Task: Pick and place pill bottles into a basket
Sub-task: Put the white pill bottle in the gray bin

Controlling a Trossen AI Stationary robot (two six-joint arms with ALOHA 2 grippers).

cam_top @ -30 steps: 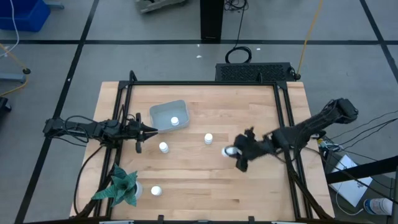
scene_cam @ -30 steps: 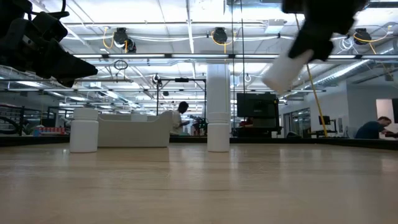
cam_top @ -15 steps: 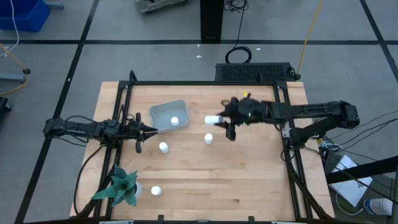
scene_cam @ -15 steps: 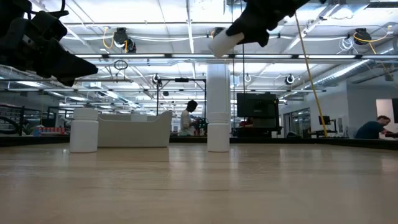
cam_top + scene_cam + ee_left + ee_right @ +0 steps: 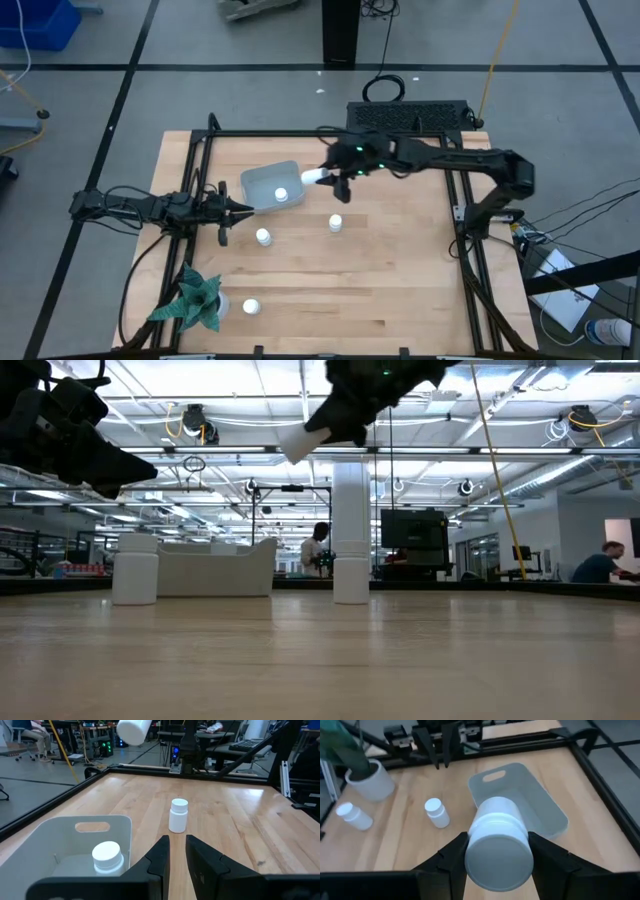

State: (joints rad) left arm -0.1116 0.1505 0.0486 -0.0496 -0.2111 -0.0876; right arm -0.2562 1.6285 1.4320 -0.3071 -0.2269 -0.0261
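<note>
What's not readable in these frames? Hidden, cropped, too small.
- Low view: basket contents hidden by its own wall; the bottle inside shows only from above.
- Low view: left gripper cut off by the edge.
- Right wrist view: part of the basket hidden behind the held bottle.
- High view: bottle near the plant too small for any label.
- Left wrist view: plant out of frame.

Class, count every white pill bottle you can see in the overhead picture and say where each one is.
5. One stands in the basket: bottle. One is held in the right gripper beside the basket: bottle. Three stand on the table, and near the green plant.
</note>
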